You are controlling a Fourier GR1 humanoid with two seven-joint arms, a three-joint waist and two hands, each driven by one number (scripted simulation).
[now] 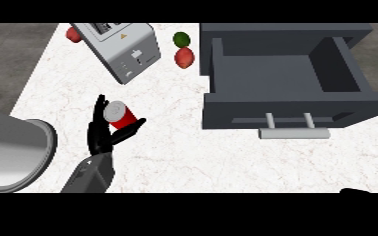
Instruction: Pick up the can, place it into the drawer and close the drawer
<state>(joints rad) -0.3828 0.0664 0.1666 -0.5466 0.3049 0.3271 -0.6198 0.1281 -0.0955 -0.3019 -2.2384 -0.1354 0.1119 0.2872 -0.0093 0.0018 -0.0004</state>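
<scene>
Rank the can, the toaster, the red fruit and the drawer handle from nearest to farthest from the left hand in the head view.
1. The can: between the fingers of the left hand.
2. The toaster: up and slightly right of the hand.
3. The red fruit: upper right, beside the drawer.
4. The drawer handle: far right, on the open drawer's front.

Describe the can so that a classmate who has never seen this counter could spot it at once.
Start at the silver toaster at the back left of the white counter, then come straight toward the front. There the left hand curls its fingers round the can: red-sided with a silver top.
</scene>
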